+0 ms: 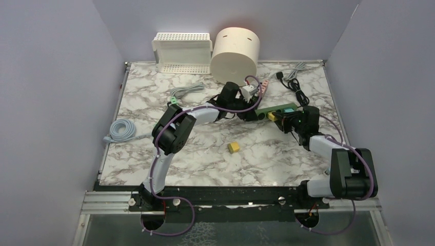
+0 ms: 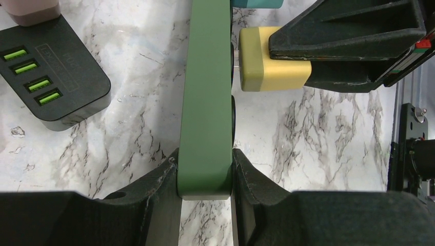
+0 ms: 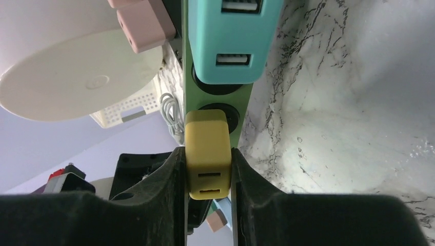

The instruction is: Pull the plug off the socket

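The socket is a long green power strip [image 1: 271, 109] held up off the marble table. My left gripper [image 2: 205, 171] is shut on its near end [image 2: 205, 102]. A yellow plug [image 3: 206, 148] sits in one of the strip's outlets [image 3: 246, 102], and a thin gap shows between its body [image 2: 256, 59] and the strip. My right gripper [image 3: 208, 169] is shut on the plug, one finger on each flank. In the top view the right gripper [image 1: 287, 122] meets the strip from the right and the left gripper [image 1: 255, 114] from the left.
A teal adapter [image 3: 233, 41] is plugged in beside the yellow plug. A black USB hub [image 2: 51, 72] lies left of the strip. A white cylinder [image 1: 236, 51] and white basket [image 1: 182, 51] stand at the back. A loose yellow plug [image 1: 234, 147], blue cable coil [image 1: 120, 130] and black cables [image 1: 295, 84] lie around.
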